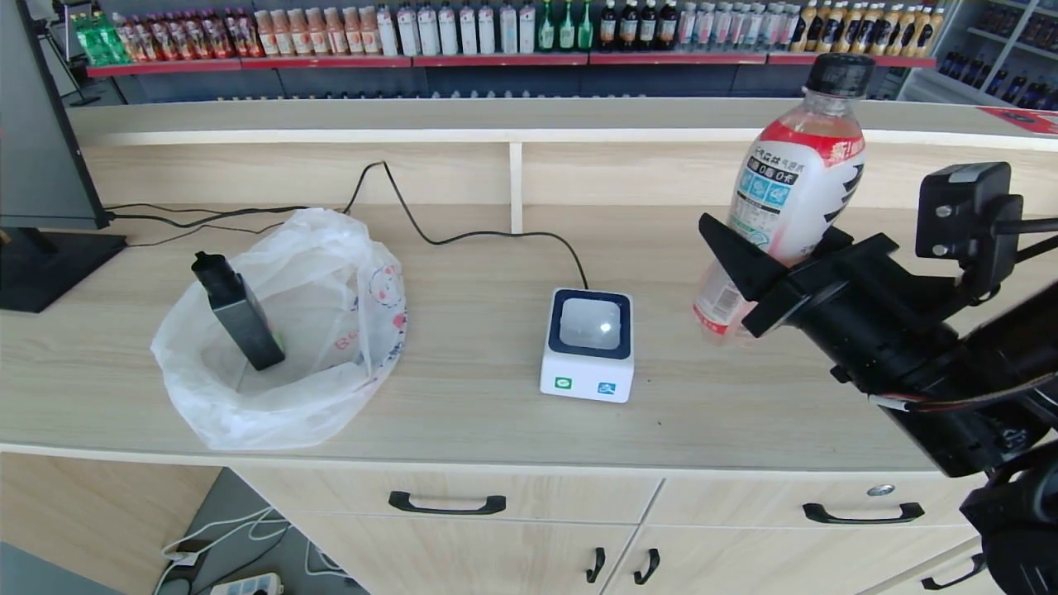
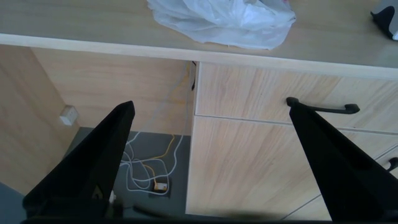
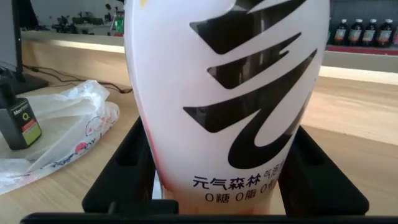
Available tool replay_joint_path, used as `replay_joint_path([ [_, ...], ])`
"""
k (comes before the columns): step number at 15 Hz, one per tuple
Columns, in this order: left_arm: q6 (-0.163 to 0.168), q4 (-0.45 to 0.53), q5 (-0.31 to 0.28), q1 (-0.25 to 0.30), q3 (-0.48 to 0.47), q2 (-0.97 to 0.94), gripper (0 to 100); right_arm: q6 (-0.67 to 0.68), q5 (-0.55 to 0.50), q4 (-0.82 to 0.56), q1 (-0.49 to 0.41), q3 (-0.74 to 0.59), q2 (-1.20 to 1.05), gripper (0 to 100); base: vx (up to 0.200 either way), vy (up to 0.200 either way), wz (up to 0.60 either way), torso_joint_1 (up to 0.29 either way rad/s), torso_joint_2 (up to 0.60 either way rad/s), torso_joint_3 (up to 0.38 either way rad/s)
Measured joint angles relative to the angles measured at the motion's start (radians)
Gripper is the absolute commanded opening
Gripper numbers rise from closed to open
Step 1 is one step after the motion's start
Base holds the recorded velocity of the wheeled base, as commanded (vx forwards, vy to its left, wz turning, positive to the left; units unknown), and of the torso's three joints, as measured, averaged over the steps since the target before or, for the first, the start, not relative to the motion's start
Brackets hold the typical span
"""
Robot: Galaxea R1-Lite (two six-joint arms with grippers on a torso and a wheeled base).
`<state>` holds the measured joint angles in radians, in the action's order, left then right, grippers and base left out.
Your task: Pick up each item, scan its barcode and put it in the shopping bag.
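Drink bottle (image 1: 793,190) tilted, clamped in R pincer (image 1: 781,264), held over counter (image 1: 463,273). Barcode scanner (image 1: 588,343) left of pincer, lower; shopping bag (image 1: 331,248) w/ dark box (image 1: 238,312) farther left. L pincer (image 2: 211,109) fingers wide apart, facing drawers (image 2: 249,87).

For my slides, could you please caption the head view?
The right gripper holds a drink bottle beside the scanner; the shopping bag holds a dark container.
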<state>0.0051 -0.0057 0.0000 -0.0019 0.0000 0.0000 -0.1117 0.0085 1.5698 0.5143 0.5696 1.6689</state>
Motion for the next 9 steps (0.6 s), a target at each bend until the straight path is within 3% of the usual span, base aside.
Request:
replay_joint_path([
  [8,-0.008,-0.003,0.0,0.001,0.0,0.0,100,0.011,-0.007,-0.001,-0.08,-0.055,0.009,0,0.0,0.0,0.0,0.0,0.0,0.0],
  [9,-0.009,-0.003,0.0,0.001,0.0,0.0,100,0.011,-0.008,-0.001,-0.081,-0.061,0.008,0,-0.2,0.0,0.0,-0.002,0.01,0.007],
])
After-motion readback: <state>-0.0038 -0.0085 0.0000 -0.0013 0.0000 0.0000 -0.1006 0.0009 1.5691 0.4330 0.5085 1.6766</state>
